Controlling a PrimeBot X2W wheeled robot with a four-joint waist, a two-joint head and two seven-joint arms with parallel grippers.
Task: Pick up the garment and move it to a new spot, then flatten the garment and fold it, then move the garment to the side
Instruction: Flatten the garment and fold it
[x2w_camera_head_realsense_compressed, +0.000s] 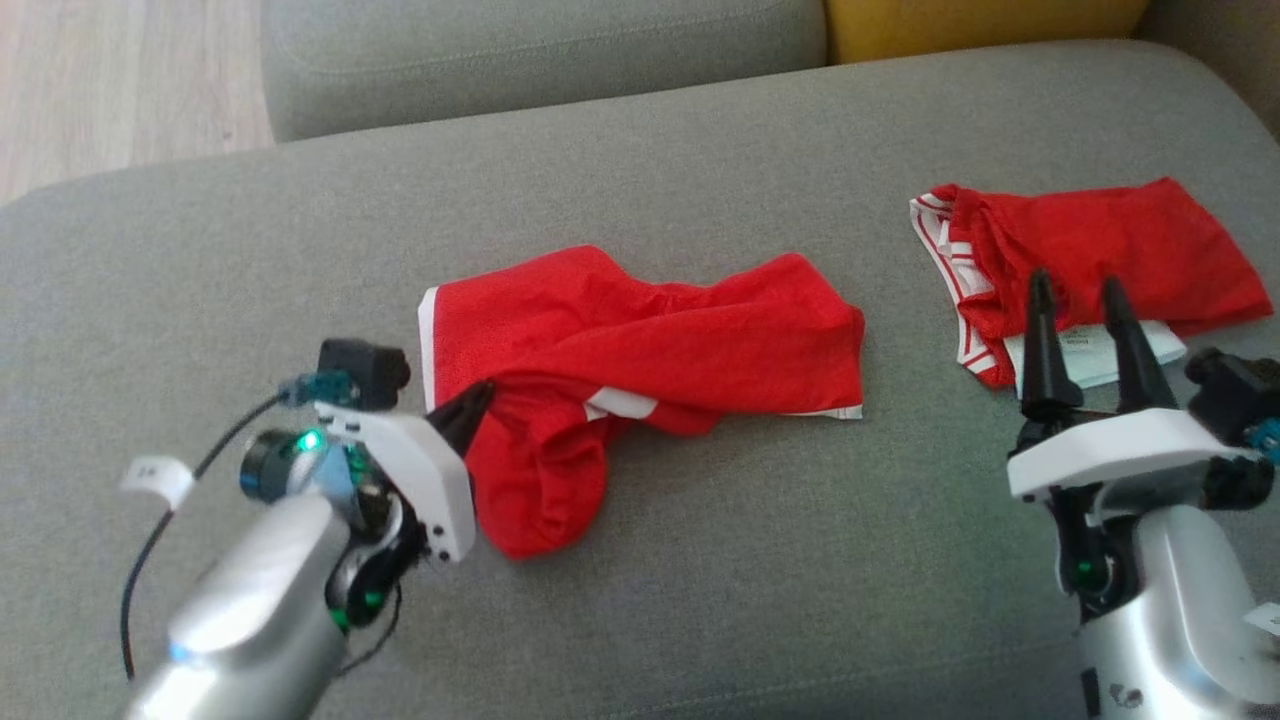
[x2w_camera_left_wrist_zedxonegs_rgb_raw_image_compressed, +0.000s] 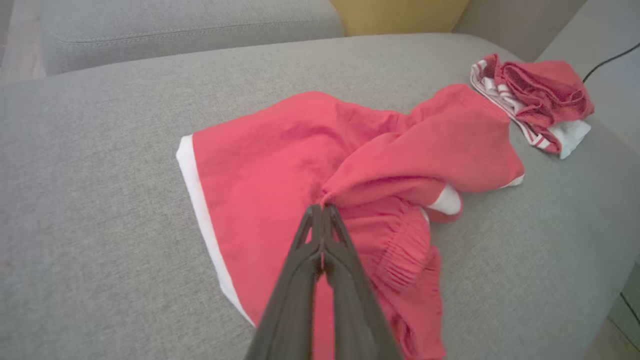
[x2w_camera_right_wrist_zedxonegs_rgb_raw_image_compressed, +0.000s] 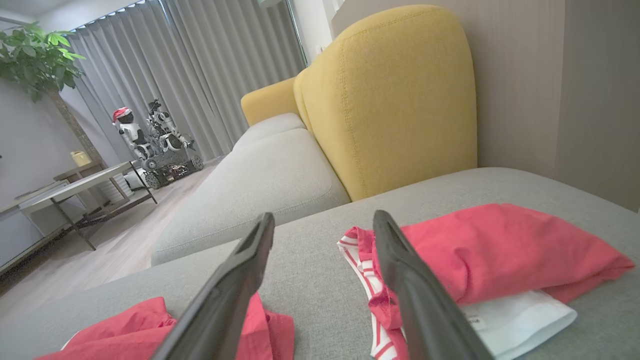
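**Work surface.** The red garment (x2w_camera_head_realsense_compressed: 640, 340) (x2w_camera_left_wrist_zedxonegs_rgb_raw_image_compressed: 270, 165) lies crumpled on the grey sofa seat (x2w_camera_head_realsense_compressed: 700, 150) (x2w_camera_left_wrist_zedxonegs_rgb_raw_image_compressed: 100, 150), near the middle of the head view. A white hem band runs along its left edge, and the elastic waistband is bunched at the lower part.

**Left tool.** The left tool (x2w_camera_head_realsense_compressed: 482, 392) (x2w_camera_left_wrist_zedxonegs_rgb_raw_image_compressed: 322, 209) reaches in from the garment's left side. Its two dark fingers are pressed together, and red fabric is pinched between the tips. The cloth gathers into folds at the pinch point.

**Right tool.** The right tool (x2w_camera_head_realsense_compressed: 1075, 288) (x2w_camera_right_wrist_zedxonegs_rgb_raw_image_compressed: 322, 220) has its fingers spread wide and holds nothing. The fingers point up the head view, towards a second red garment (x2w_camera_head_realsense_compressed: 1100, 245) (x2w_camera_left_wrist_zedxonegs_rgb_raw_image_compressed: 537, 92) (x2w_camera_right_wrist_zedxonegs_rgb_raw_image_compressed: 500, 245).

**Other items.** The second red garment lies folded on the right of the seat, well apart from the first, with a red-and-white striped band on its left edge. A white folded piece (x2w_camera_head_realsense_compressed: 1090, 352) (x2w_camera_right_wrist_zedxonegs_rgb_raw_image_compressed: 525, 315) sticks out beneath it. A yellow cushion (x2w_camera_right_wrist_zedxonegs_rgb_raw_image_compressed: 395, 90) stands behind the seat.
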